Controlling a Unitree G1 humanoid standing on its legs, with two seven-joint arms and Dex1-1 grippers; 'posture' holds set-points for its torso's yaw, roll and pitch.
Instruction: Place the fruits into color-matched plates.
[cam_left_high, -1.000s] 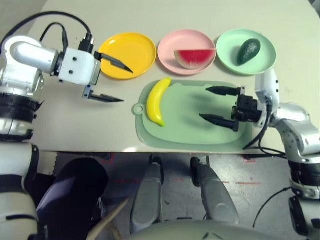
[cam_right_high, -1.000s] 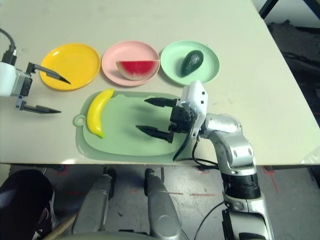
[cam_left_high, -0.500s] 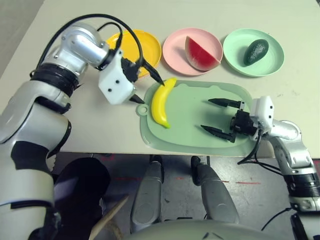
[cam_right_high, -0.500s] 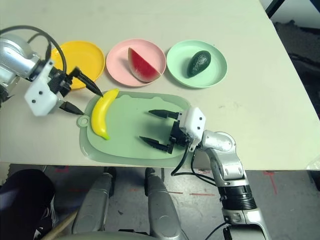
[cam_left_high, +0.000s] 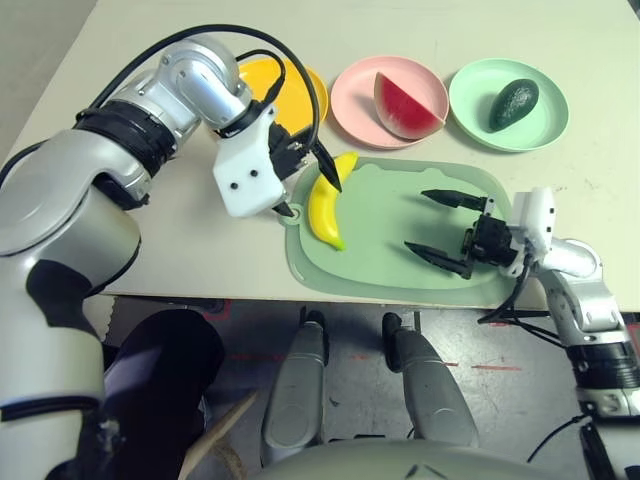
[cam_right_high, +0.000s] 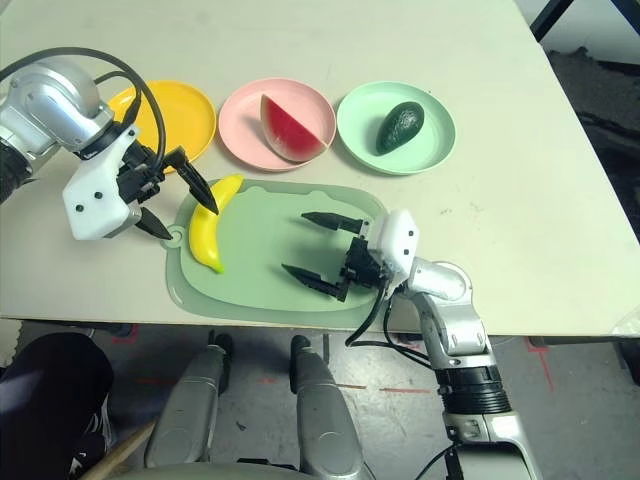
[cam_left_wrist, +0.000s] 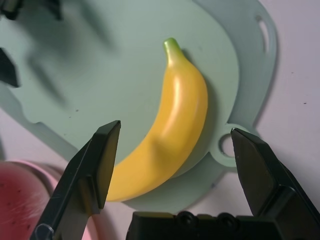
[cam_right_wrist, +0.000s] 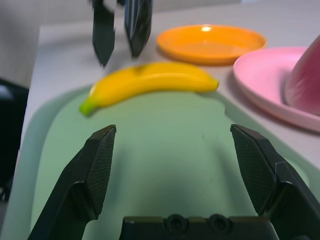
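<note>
The banana (cam_left_high: 326, 212) is curved, yellow and green-tipped.

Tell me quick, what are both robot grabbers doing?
Left gripper: open, holding nothing, close to the banana.
Right gripper: open, holding nothing, over the green cutting board.
</note>
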